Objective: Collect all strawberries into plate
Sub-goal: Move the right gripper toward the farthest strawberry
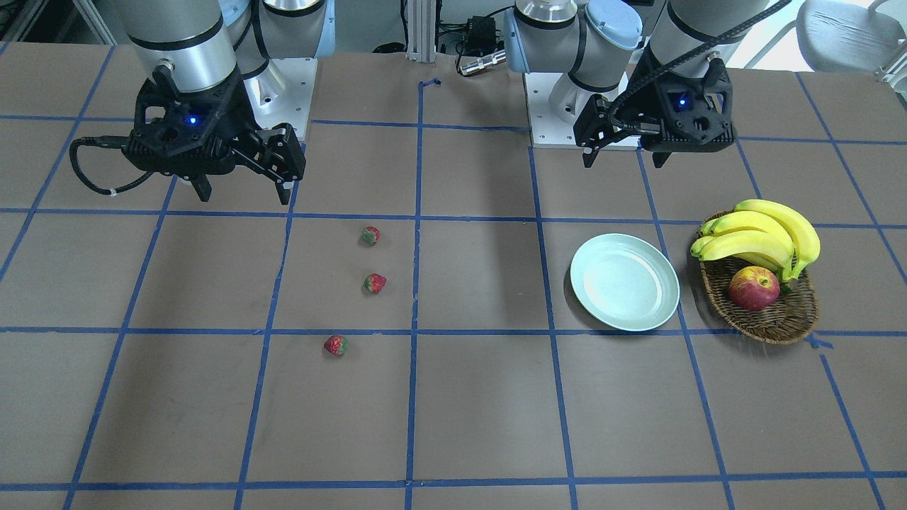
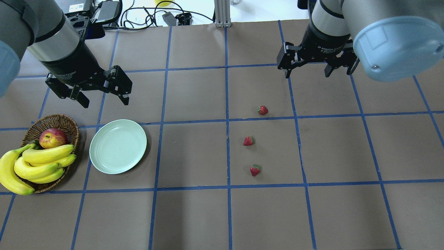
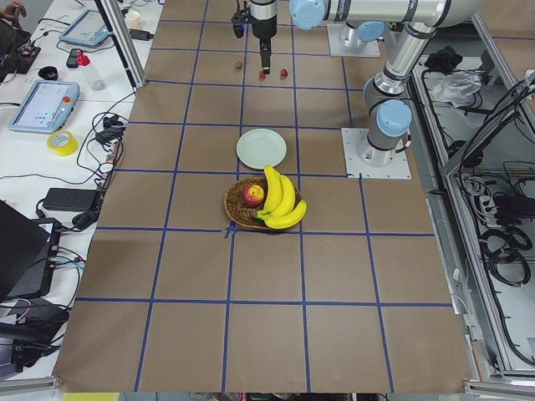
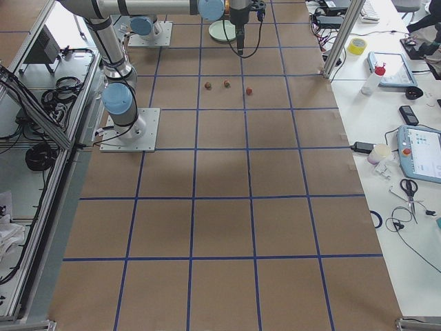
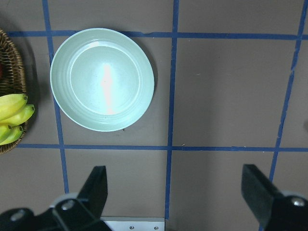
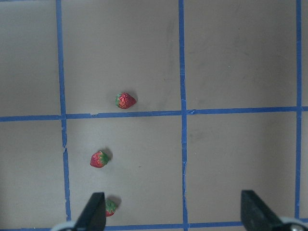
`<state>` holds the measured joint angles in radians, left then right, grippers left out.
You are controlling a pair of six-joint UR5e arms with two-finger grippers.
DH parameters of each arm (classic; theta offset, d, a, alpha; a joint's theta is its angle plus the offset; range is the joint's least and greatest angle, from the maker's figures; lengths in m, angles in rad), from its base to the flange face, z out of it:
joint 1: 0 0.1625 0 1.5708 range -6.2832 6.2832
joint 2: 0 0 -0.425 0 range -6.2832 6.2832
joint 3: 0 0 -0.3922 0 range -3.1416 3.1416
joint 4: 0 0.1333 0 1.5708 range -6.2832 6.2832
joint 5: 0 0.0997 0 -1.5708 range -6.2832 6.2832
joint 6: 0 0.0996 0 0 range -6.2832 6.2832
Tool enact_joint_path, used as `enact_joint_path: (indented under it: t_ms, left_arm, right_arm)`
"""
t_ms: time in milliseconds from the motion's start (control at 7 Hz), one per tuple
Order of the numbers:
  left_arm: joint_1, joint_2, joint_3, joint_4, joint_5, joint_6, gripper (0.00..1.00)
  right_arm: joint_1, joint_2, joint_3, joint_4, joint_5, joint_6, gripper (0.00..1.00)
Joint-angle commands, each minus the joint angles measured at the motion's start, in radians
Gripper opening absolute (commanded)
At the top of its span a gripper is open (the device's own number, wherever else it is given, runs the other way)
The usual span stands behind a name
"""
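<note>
The left gripper (image 2: 104,100) hangs above the table from a tilted silver-and-black wrist. It points downward, its two black fingers spread wide with nothing between them. Its wrist camera looks straight down on the round, shallow, pale mint-green plate (image 5: 102,79), which lies flat and bare, its glossy face catching a streak of light. The right gripper (image 2: 307,74) holds the same downward pose over the other half of the table, jaws equally wide apart and holding nothing.

The three small red strawberries with green leafy caps lie on the brown paper-covered table (image 2: 194,152) (a matte sheet ruled into squares by blue tape), well apart from the plate. They form a loose line. The far strawberry (image 2: 262,110) sits just beyond a tape line, the middle strawberry (image 2: 248,141) lies inside the next square, and the near strawberry (image 2: 255,170) is closest to the robot's base. Their skin looks dull and pitted, though at this size that is hard to confirm. In the right wrist view the near strawberry is partly hidden behind one finger (image 6: 94,214).

On the plate's side away from the berries stands a brown woven wicker basket (image 2: 52,118), just beside the plate. It holds a bunch of smooth yellow bananas (image 2: 34,166) and a rounded red-yellow apple (image 2: 52,138).
</note>
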<state>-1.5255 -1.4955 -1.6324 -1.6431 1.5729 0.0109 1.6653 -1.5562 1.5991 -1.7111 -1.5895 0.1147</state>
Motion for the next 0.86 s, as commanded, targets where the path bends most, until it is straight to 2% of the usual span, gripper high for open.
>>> enact_joint_path:
  t_ms: [0, 714]
  left_arm:
    - [0.001, 0.000, -0.001, 0.005, -0.001, 0.007, 1.00]
    - [0.001, 0.008, -0.024, 0.000, -0.001, 0.000, 1.00]
  right_arm:
    - [-0.001, -0.001, 0.001, -0.001, -0.003, -0.003, 1.00]
    - [-0.001, -0.001, 0.001, -0.001, -0.001, 0.000, 1.00]
